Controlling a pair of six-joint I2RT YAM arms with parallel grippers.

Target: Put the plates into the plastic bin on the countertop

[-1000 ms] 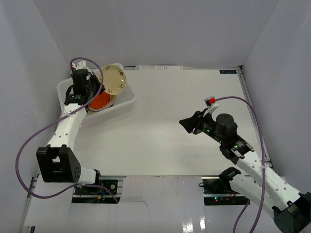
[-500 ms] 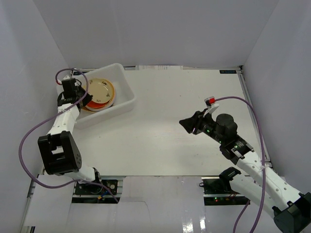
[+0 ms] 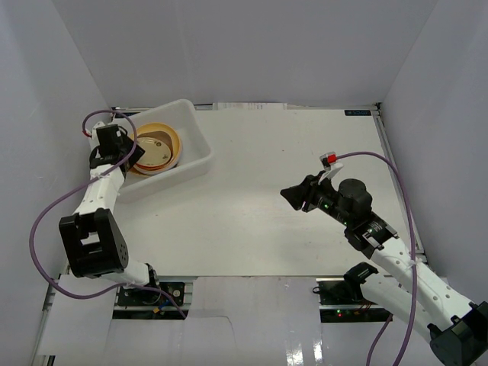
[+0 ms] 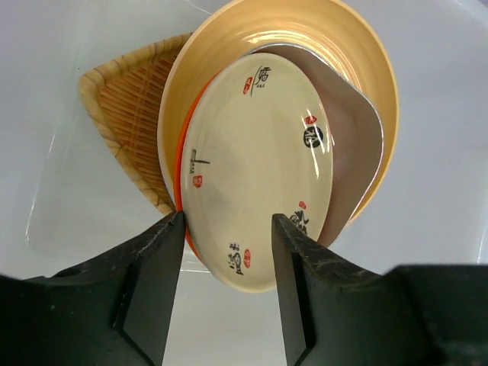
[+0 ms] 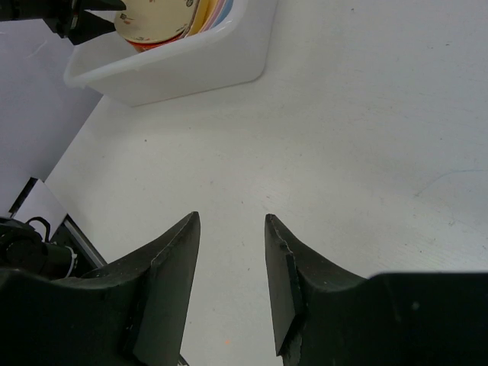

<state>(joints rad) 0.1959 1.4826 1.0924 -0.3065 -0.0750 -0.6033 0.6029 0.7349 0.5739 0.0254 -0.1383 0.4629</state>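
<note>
Spanning the scene, the flat white tabletop point(image 3: 267, 191) carries the white translucent plastic bin point(image 3: 191, 169) at far left, a cream round plate point(image 4: 259, 175) topping the stacked plates point(image 4: 358, 91) inside. The left gripper point(image 4: 227, 229), spread either side of that plate's near rim and pinching nothing, should rise straight clear; the right gripper point(image 5: 231, 221) hangs spread, empty.

Three white walls enclose the work area: a left wall point(image 3: 38, 91), a rear wall point(image 3: 244, 46) and a right wall point(image 3: 450, 99). A dark rail point(image 3: 390, 164) runs along the foot of the right wall. A small blue label point(image 3: 356, 113) lies near the far right corner. A left circuit board point(image 3: 156, 294) and a right circuit board point(image 3: 343, 294) sit exposed at the near edge.
</note>
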